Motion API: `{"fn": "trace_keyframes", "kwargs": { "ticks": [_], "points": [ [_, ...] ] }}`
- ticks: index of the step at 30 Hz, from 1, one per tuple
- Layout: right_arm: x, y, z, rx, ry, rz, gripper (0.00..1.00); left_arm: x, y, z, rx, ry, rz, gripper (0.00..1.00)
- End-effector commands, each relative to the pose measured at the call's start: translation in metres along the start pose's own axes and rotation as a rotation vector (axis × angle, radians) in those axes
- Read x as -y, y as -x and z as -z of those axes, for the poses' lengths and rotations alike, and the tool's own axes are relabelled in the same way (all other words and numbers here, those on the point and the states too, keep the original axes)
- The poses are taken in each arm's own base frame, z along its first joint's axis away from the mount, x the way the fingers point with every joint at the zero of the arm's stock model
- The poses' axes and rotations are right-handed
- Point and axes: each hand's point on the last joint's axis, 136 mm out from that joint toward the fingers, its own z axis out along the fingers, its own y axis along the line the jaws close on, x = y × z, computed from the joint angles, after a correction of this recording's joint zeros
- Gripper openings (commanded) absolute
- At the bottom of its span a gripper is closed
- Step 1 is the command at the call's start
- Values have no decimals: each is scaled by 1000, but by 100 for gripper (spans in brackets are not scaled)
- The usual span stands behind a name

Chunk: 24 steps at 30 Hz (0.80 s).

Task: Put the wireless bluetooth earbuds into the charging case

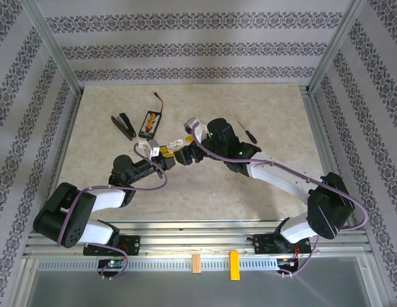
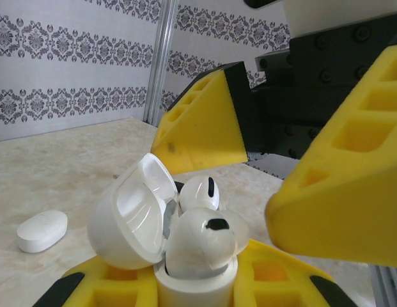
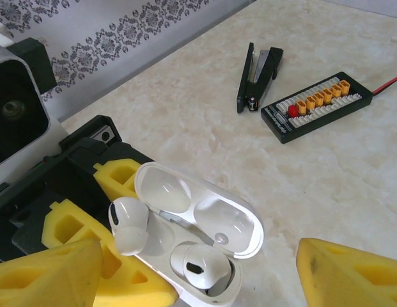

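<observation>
My left fingers (image 3: 118, 176) clamp the open white pebble-shaped charging case (image 3: 204, 214); my right fingers (image 3: 351, 275) hang apart above it. One tiny white earbud (image 3: 201, 268) sits in its five o'clock well. The second earbud (image 3: 128, 224), at nine o'clock, looks only half-seated, and the lid is unshut.

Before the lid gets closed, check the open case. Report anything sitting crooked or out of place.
One earbud looks off: it stands tilted at the edge of the open charging case, its head well above the rim rather than down in its well. The other earbud lies low in its well.
</observation>
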Motion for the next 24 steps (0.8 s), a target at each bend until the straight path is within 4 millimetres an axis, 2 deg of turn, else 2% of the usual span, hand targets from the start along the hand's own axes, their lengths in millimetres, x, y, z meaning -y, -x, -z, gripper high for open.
{"fn": "trace_keyframes", "kwargs": {
  "ticks": [1, 8, 12, 17, 22, 24],
  "points": [
    [12, 9, -2, 1, -50, -44, 78, 12, 20, -4, 60, -55, -38, 1],
    [28, 6, 6, -4, -108, -73, 77, 14, 21, -3, 64, -59, -51, 0],
    [19, 12, 12, 17, -68, -55, 77, 13, 20, -3, 60, -54, -59, 1],
    [13, 32, 25, 84, -20, -85, 77, 16, 17, -1, 45, -68, -118, 1],
    [18, 38, 20, 52, -2, -164, 77, 16, 0, -2, -34, -80, -221, 2],
    [25, 39, 15, 6, -12, -216, 76, 16, 0, -3, -41, -82, -252, 0]
  ]
}}
